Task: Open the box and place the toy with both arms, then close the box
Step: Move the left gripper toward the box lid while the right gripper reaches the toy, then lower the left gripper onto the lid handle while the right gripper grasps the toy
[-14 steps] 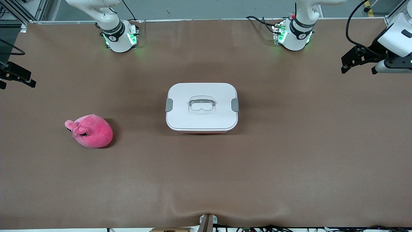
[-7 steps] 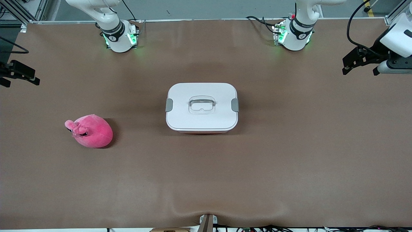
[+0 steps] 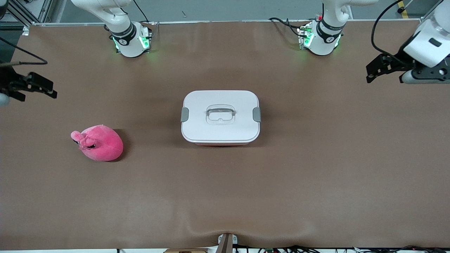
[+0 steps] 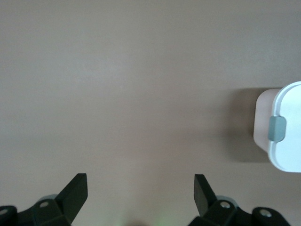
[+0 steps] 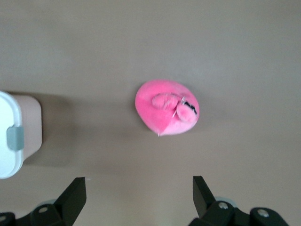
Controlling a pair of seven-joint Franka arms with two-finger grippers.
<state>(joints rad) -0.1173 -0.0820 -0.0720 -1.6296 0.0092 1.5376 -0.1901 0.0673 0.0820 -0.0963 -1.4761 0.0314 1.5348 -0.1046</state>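
The left gripper [image 3: 372,72], a black two-finger pincer on a white jointed arm, hangs in the air over the brown table [image 3: 316,182] at the left arm's end, well apart from the box, its fingers [image 4: 75,190] spread wide with nothing between them. The right gripper [image 3: 42,88], the same black pincer, hangs over the table's edge at the right arm's end, also spread wide and empty, the pink plush toy ahead of its fingers [image 5: 75,195] in its wrist view.

Taking the box as the landmark: the bright pink, egg-shaped plush toy [image 3: 98,143] lies on the table a little nearer to the front camera than the box and well apart from it, toward the right arm's end, snout pointing away from the box. The box [image 3: 220,117] itself, a rounded-rectangular salmon-pink plastic tub, sits mid-table with its white lid [image 3: 197,105] on, a grey clip [image 3: 184,114] at each short side and a clear recessed handle [image 3: 220,114] in the lid's centre. Farther than the box stand the two green-lit arm bases [image 3: 130,42].
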